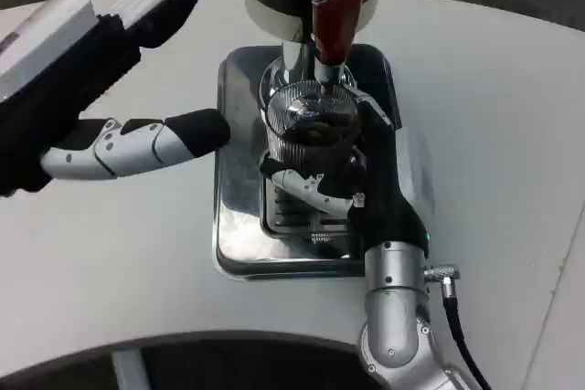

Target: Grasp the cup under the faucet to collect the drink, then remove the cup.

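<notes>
Gripping cup (pixel 306 125) — right hand (pixel 352 180), no labels.

Right hand (pixel 352 175) at 6 o'clock, fingers seemingly wrapped around something; left hand (pixel 137 143) at 9 o'clock, fingers extended.

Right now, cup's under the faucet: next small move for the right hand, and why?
Probably draw the cup toward the robot, off the drip tray. The right hand has its fingers around it, and dark drink shows inside, under the red faucet handle.

Faucet (pixel 331 38) blocks above cup (pixel 307 121); table (pixel 494 134) free to right.
</notes>
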{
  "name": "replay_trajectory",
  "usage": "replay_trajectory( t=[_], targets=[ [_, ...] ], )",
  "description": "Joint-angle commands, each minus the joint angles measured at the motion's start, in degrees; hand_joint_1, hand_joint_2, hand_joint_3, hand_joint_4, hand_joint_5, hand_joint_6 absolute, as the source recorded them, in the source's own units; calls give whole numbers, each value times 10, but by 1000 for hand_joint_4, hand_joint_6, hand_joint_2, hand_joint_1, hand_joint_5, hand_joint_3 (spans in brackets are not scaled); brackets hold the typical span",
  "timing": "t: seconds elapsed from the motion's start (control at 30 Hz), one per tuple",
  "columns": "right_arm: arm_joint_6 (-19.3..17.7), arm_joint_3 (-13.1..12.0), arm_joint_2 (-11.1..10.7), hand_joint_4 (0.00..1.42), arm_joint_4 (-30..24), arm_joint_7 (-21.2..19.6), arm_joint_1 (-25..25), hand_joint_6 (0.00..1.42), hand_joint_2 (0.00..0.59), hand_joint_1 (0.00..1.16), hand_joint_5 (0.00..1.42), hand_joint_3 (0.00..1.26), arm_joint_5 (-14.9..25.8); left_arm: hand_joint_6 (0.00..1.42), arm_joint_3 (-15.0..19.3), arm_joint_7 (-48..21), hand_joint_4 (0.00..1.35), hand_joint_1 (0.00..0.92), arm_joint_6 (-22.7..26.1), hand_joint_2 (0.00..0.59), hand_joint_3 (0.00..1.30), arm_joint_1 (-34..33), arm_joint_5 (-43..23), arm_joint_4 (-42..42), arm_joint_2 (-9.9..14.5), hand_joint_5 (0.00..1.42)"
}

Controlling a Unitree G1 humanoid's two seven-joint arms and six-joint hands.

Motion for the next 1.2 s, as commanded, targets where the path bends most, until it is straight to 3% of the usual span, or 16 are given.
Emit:
replay_trajectory(
  t=[0.03, 0.33, 0.77, 0.97, 1.2],
  targets=[
    [-7, 5, 39, 651, 18, -13, 8, 1054, 213, 1116, 799, 453, -1, 0, -3, -1, 0, 0, 1, 175, 0, 0, -1, 2, 4, 21],
    [-30, 12, 39, 728, -13, -46, 28, 1224, 135, 1149, 883, 561, -7, 0, -10, 2, 0, 0, 8, 175, 0, -2, -1, 3, -1, 21],
    [-22, 47, 30, 777, -98, -7, 89, 1309, 123, 1147, 925, 593, -21, 0, 16, 28, 0, 0, 47, 169, 0, 63, 47, -30, 4, 0],
    [-13, 53, 23, 779, -156, 12, 125, 1314, 123, 1143, 927, 600, -31, 0, 32, 39, 0, 0, 78, 149, 0, 112, 106, -61, 17, 0],
    [-1, 50, 21, 795, -199, 29, 151, 1334, 122, 1141, 927, 609, -43, 0, 47, 56, 0, 0, 86, 144, 0, 133, 127, -77, 14, 0]
  ],
)
